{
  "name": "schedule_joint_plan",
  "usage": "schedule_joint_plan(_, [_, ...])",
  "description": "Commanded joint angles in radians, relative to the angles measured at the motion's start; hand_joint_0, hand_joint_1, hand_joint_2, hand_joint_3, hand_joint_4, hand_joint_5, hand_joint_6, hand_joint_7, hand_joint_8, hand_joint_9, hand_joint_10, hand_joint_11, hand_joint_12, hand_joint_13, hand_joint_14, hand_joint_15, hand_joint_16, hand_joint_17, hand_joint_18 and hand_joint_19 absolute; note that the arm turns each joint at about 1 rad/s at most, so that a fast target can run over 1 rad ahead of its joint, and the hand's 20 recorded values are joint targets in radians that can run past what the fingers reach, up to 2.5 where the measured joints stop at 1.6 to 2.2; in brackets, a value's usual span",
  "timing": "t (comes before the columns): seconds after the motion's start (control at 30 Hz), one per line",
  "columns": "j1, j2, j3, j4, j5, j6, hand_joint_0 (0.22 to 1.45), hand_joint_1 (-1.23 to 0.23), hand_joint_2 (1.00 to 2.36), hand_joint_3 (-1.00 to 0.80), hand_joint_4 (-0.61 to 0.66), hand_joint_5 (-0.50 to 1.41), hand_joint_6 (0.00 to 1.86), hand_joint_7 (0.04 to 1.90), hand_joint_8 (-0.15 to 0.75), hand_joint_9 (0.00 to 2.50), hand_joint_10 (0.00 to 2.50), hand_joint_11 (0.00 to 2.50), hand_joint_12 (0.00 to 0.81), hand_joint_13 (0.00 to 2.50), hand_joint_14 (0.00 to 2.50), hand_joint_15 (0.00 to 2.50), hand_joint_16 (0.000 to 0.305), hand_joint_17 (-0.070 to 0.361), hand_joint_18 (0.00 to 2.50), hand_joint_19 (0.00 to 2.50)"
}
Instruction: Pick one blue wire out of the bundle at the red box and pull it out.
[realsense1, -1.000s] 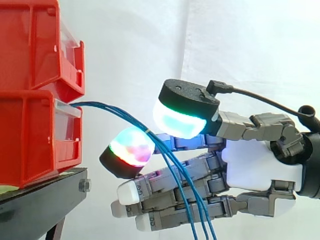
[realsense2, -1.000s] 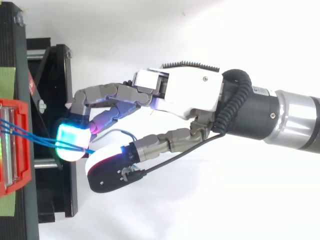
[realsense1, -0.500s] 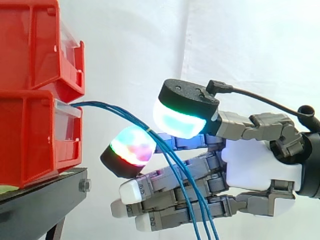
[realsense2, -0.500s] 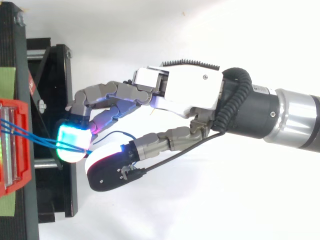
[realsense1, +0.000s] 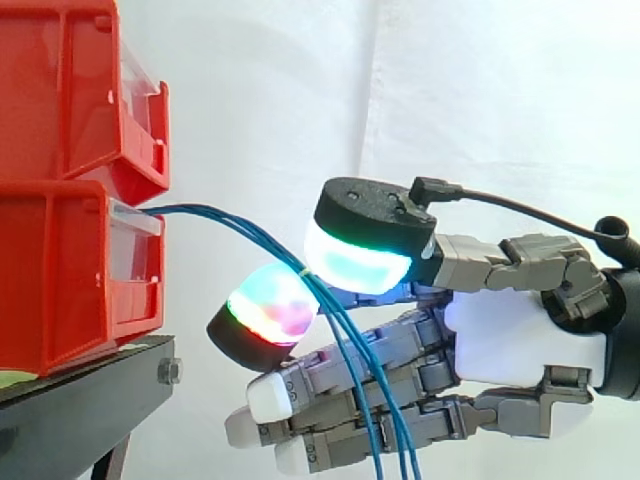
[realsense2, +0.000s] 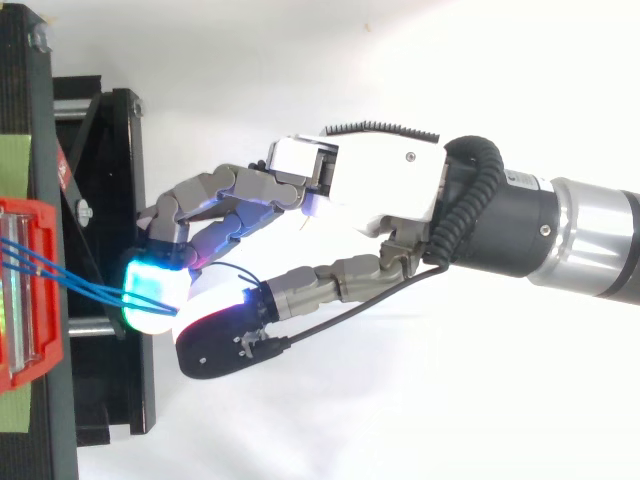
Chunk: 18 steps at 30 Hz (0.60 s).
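White curtain (realsense1: 480, 100) behind; grey-and-white robot hand (realsense1: 520, 335) has two glowing pads (realsense1: 355, 262) pinched together on the thin blue wires (realsense1: 200, 210) arcing from the lower red plastic box (realsense1: 60, 270) on the black stand (realsense1: 80, 400), presumably to pull one free.

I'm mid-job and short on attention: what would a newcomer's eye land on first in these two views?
First, the robot's hand, coming in from the right of the side view, its two thick glowing pads pinched on the bundle of thin blue wires. Next, the stacked red plastic bins at the left on a black stand. The wires arch from the lower bin's front to the pads, then hang down.
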Motion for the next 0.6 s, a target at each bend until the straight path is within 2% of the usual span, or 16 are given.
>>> schedule_joint_plan(0.0, [0.0,0.0,0.0,-0.001,0.0,-0.001,0.58,-0.68,1.01,-0.25,0.19,-0.11,0.83,0.89,0.272,0.78,0.01,0.31,0.337,0.36,0.01,0.15,0.054,0.121,0.23,0.34])
schedule_joint_plan(0.27, [-0.001,0.0,0.0,0.001,-0.001,-0.001,0.59,-0.7,1.01,-0.16,0.2,-0.12,0.88,0.81,0.305,0.81,0.01,0.33,0.372,0.42,0.01,0.16,0.061,0.137,0.32,0.33])
schedule_joint_plan(0.57, [0.0,0.0,0.0,0.003,-0.003,-0.001,0.6,-0.73,1.02,-0.09,0.15,-0.11,0.9,0.79,0.304,0.83,0.01,0.35,0.372,0.46,0.01,0.19,0.06,0.135,0.35,0.35])
